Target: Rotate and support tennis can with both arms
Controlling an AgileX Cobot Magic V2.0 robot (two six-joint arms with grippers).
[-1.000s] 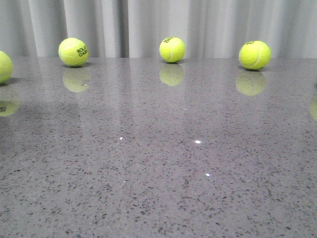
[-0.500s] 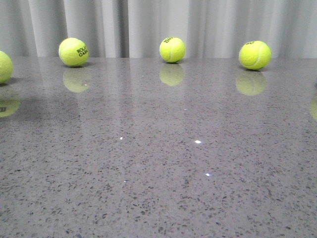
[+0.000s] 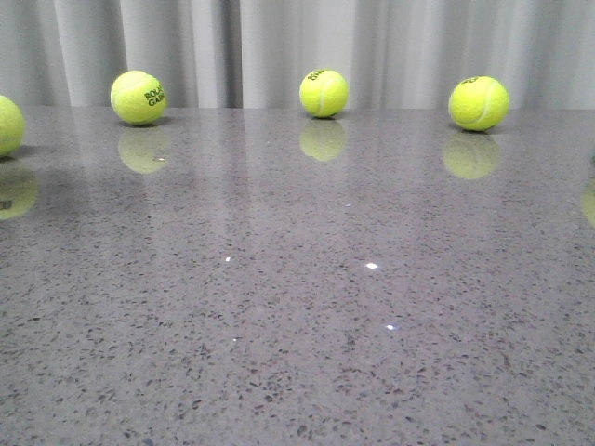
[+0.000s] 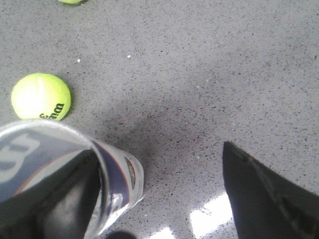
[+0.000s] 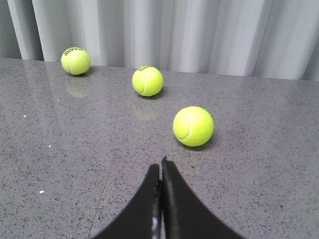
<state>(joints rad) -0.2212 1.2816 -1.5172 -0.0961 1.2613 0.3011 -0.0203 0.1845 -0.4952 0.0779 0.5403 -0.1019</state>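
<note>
- Front view: a polished grey speckled table (image 3: pixel 297 307) is being shown with four yellow-green tennis balls along its far edge, one at the left edge (image 3: pixel 7 124), one with black lettering (image 3: pixel 138 97), one in the middle (image 3: pixel 323 93) and one on the right (image 3: pixel 478 102); neither arm nor the can is being seen here.
- Against the front pictures of a second ago, almost nothing is being changed: the balls are lying where they were, and only a faint shadow at the left of the table is shifting.
- Left wrist view: the tennis can (image 4: pixel 65 169) is being shown close up, tilted, its navy-and-white label beside one dark finger (image 4: pixel 55 209) of the left gripper (image 4: pixel 164 199), whose jaws are being held wide apart, the other finger well clear.
- Whether that finger is touching the can cannot be told.
- A Wilson ball (image 4: pixel 41 96) is lying near the can.
- Right wrist view: the right gripper (image 5: pixel 160 172) is being held pressed together, empty, above the table, pointing toward three balls.
- Judged from this, rotation and support are not yet being carried out.
</note>
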